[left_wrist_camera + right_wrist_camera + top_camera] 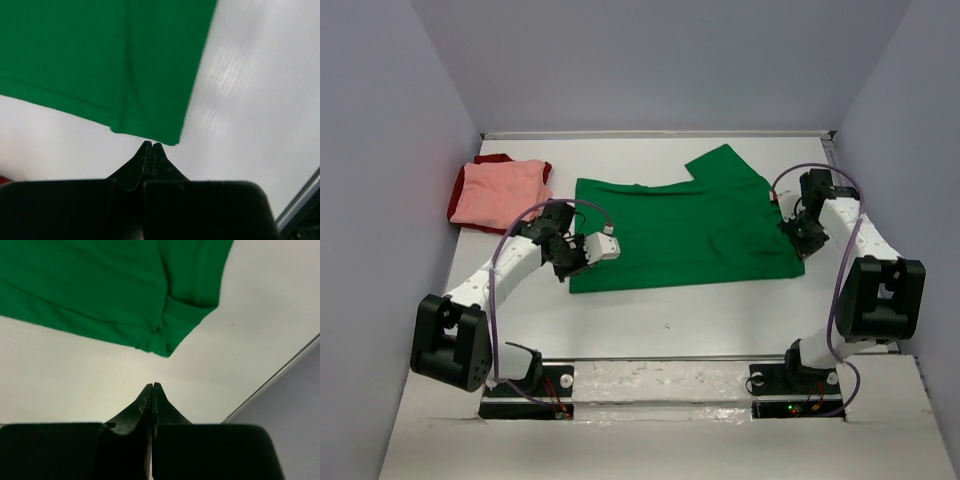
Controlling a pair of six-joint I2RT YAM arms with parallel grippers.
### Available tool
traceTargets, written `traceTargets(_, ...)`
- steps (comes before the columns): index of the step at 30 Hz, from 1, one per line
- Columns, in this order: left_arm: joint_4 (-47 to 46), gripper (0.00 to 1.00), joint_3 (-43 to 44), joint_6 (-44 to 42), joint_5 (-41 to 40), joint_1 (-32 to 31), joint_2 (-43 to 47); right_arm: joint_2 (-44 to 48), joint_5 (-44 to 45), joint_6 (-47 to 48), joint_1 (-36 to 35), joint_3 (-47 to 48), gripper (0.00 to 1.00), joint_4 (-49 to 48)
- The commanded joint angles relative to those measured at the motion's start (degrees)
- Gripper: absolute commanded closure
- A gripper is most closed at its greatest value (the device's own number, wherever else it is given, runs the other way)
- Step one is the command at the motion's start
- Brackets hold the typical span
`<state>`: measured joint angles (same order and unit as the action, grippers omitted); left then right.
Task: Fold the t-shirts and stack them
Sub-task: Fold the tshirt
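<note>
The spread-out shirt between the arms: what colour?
The shirt is bright green, clearest in the top external view.

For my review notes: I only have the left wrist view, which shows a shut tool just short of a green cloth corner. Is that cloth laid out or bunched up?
Observer: In the top view, the bright green cloth t-shirt lies spread flat on the white table, with one sleeve sticking out on the far side.
Operator: Any other shirts?
Observer: A folded salmon pink cloth t-shirt lies on a dark red cloth t-shirt at the table's far left.
Operator: And the other arm?
Observer: The right tool is shut and empty, over bare table just short of a corner on the green shirt's right side.
</note>
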<state>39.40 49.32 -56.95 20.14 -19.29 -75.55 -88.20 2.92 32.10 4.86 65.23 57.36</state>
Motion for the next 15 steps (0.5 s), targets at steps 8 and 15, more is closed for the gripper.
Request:
traceTargets(8, -9.67, 1.00, 4.55, 4.30, 1.66, -0.14, -5.92, -7.32, -0.54, -1.33, -0.03, 4.02, 1.00, -9.19)
traceTargets(15, -21.45, 1.00, 7.72, 10.70, -3.35, 1.27, -9.18, -12.69, -0.02, -5.90, -0.03, 10.61, 1.00, -17.45)
